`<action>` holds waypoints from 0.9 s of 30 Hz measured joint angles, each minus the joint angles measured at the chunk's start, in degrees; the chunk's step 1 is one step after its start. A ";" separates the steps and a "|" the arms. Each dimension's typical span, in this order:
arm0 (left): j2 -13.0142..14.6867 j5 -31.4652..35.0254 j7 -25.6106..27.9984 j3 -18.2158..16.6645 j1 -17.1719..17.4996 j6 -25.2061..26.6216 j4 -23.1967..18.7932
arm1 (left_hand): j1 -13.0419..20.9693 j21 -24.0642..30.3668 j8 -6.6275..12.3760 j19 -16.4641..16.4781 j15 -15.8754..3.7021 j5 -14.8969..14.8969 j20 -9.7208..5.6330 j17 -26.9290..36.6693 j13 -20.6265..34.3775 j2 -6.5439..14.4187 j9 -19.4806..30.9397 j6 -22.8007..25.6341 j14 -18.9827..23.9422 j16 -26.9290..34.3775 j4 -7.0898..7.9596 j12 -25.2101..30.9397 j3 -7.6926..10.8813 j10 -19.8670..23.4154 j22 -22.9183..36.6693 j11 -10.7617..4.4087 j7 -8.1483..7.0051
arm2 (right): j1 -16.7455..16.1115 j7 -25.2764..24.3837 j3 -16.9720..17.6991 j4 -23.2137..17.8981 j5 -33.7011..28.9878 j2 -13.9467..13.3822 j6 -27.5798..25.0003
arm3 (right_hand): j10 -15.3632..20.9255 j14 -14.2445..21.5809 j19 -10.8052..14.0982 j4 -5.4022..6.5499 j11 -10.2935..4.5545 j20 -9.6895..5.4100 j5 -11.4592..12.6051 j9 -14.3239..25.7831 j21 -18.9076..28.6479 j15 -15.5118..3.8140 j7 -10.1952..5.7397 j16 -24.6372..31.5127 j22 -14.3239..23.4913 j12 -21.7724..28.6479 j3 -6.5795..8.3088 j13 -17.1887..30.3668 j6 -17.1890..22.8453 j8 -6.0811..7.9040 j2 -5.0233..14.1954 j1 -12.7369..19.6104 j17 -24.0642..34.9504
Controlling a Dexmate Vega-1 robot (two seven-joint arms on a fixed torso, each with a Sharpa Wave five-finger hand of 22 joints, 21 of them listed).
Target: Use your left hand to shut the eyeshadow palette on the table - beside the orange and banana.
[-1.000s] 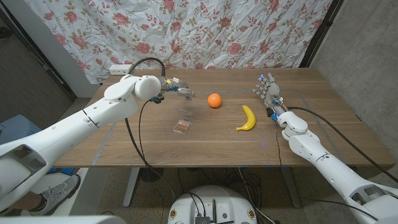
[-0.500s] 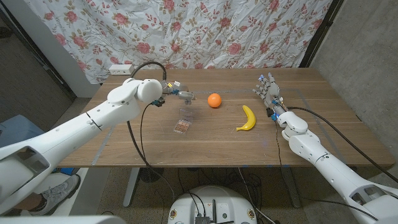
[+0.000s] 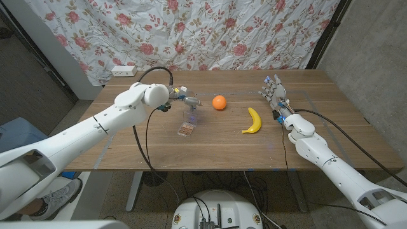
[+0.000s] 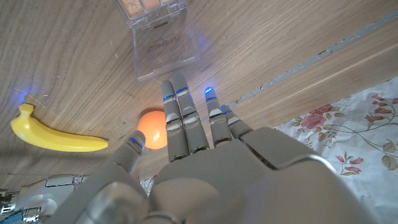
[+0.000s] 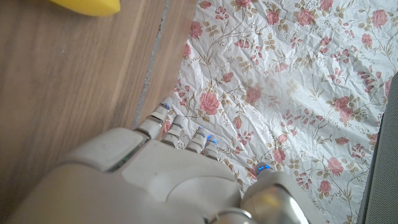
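The eyeshadow palette (image 3: 187,126) lies open on the table, its clear lid (image 3: 189,114) standing up behind the tray of brownish pans. My left hand (image 3: 185,97) hovers just behind the lid's top edge, fingers spread and holding nothing. In the left wrist view its fingers (image 4: 180,115) reach toward the clear lid (image 4: 163,45); I cannot tell whether they touch it. The orange (image 3: 219,102) sits to the right of the palette and the banana (image 3: 253,121) further right. My right hand (image 3: 274,92) is held level with spread fingers beyond the banana, holding nothing.
A floral cloth (image 3: 210,32) hangs behind the table (image 3: 127,143). A white power strip (image 3: 124,70) lies at the back left corner. The orange (image 4: 153,129) and banana (image 4: 53,134) appear close to my left hand's fingers in the left wrist view.
My left hand has slid a little to the right and forward, closing in on the palette's raised lid. The right arm, orange and banana have stayed put.
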 measured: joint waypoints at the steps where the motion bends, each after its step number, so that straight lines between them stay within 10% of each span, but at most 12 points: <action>1: -0.06 0.17 -0.03 0.12 -0.01 -0.01 0.04 | 0.00 0.00 0.00 -0.12 -0.25 0.00 -0.12 0.00 0.00 0.00 0.00 -0.01 0.25 0.00 0.00 0.00 0.00 0.40 0.00 0.04 0.00 | 0.00 0.00 0.00 0.00 0.00 0.00 0.00 | 0.00 0.00 0.00 0.00 0.00 0.00 0.00 0.00 0.00 0.00 0.00 0.00 0.00 0.00 0.00 0.00 0.00 0.00 0.00 0.00 0.00; 27: -0.54 1.76 -1.00 1.33 -0.09 -0.21 0.60 | 0.00 0.00 0.28 0.53 -3.50 0.00 -0.32 0.15 0.80 0.00 -0.01 3.47 2.90 -0.01 0.56 0.45 0.26 3.35 0.00 -1.11 0.01 | 0.00 -0.01 -0.03 -0.01 0.00 0.02 0.00 | 0.00 0.00 0.00 0.00 0.00 0.00 0.00 0.00 0.00 0.00 0.00 0.00 0.00 0.00 0.00 0.00 0.00 0.00 0.00 0.00 0.00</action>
